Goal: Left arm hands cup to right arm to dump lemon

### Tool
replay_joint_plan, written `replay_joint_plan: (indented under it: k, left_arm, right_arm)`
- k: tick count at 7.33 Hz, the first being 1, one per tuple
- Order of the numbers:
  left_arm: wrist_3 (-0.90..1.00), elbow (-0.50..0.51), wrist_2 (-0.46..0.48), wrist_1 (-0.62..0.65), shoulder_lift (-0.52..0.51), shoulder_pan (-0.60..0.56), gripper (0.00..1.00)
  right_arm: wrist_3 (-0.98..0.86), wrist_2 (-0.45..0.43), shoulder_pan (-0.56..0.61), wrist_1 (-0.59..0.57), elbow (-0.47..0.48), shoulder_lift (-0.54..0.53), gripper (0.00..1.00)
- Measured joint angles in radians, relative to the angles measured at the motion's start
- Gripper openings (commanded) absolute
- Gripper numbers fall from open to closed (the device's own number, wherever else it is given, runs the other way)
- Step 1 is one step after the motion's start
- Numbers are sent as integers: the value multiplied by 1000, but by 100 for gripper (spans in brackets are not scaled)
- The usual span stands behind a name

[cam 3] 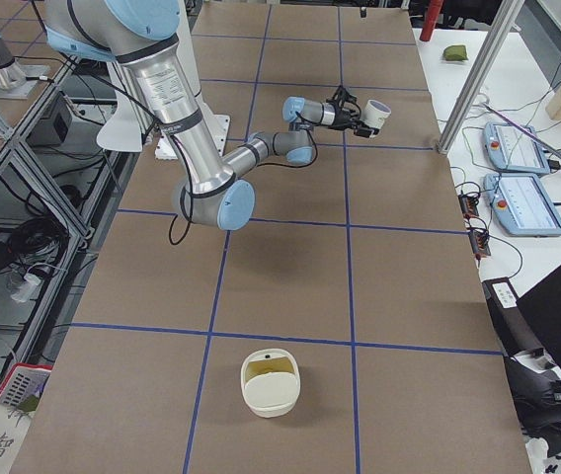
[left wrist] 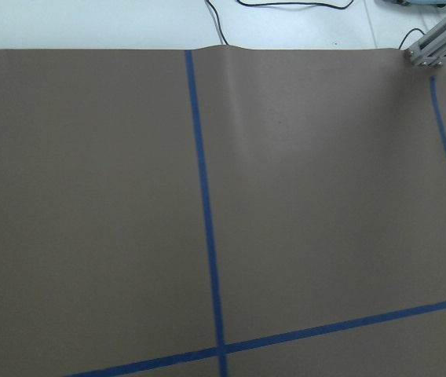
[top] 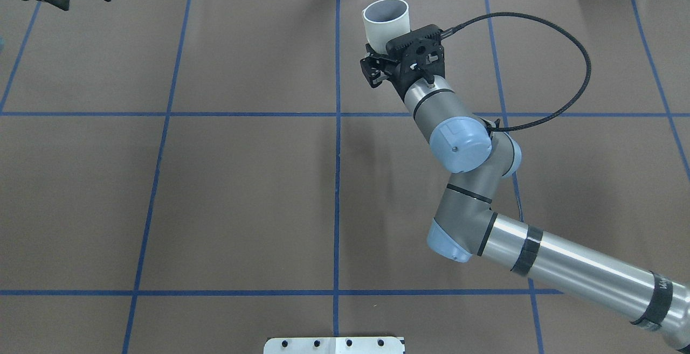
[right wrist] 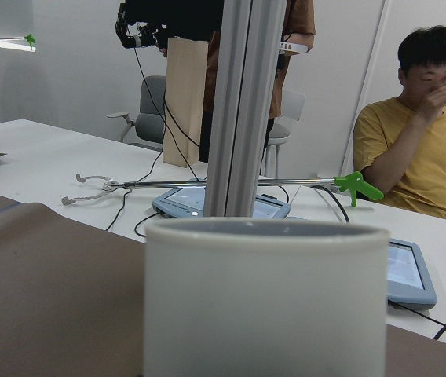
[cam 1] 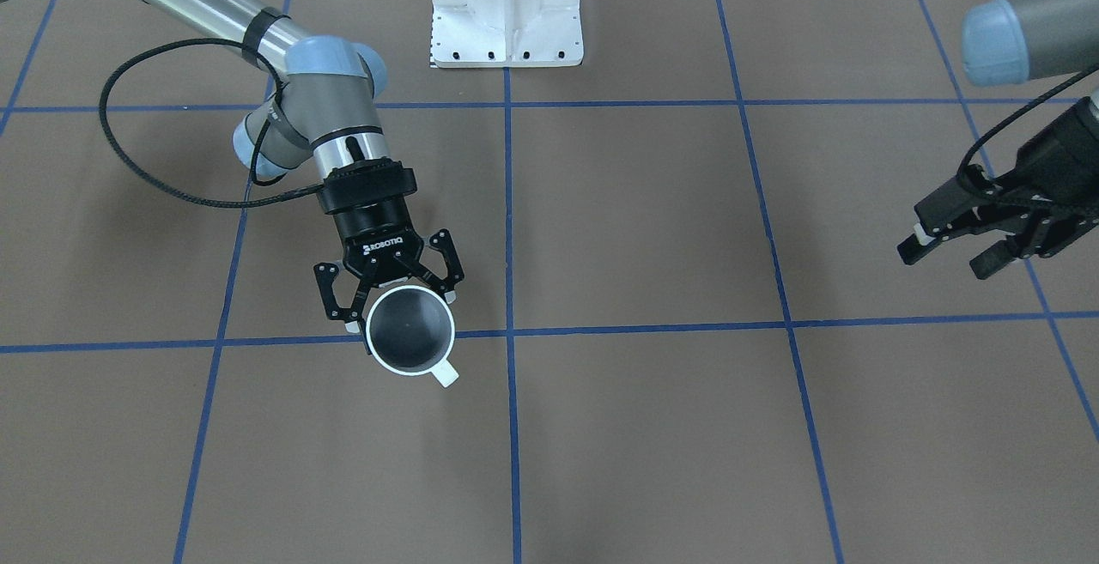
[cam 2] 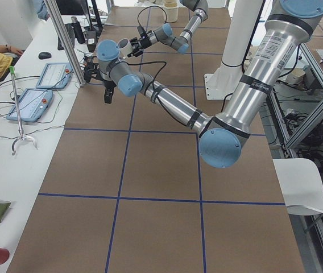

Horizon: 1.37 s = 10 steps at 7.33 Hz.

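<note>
Worktop, brown and gridded in blue tape, fills most of our views. The right arm stretches far across it toward the operators' side, while the left arm does so too at the other end. A white mount sits between their bases.

Near the right end of the worktop, well apart from everything else, stands a pale tub with something yellowish inside. We cannot tell whether that is the lemon.

The cup is clear of the worktop, clasped by the right gripper, whose fingers press its wall from either side. It stands upright, mouth up, with the handle pointing away from the gripper. We see only grey inside it and no lemon.

The left gripper is released and holds nothing, well away from the cup.

We judge the hand-over done, with the tipping left to do. That move turns on a level axis: the gripper holds it from the side, so a roll of the wrist should spill it. Nothing stands beneath or beside it. A person sits beyond the worktop's edge.
</note>
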Motion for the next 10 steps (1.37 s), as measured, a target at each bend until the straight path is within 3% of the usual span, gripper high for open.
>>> replay_joint_plan:
  k: [4, 5, 6, 8, 10]
  left_arm:
    - [-365, 47, 46, -41, -175, 136, 100]
    - [-429, 57, 90, -42, -211, 175, 97]
    - [-488, 71, 139, -45, -246, 215, 83]
    - [-587, 87, 211, -75, -278, 282, 58]
    - [-636, 93, 233, -85, -291, 315, 54]
  right_arm:
    - [-5, -49, -39, -12, -122, 142, 2]
    - [-8, -53, -40, -13, -147, 169, 8]
    - [-10, -64, -44, -14, -162, 185, 12]
    - [-39, -133, -68, -11, -170, 190, 13]
    - [-62, -227, -110, -6, -168, 186, 16]
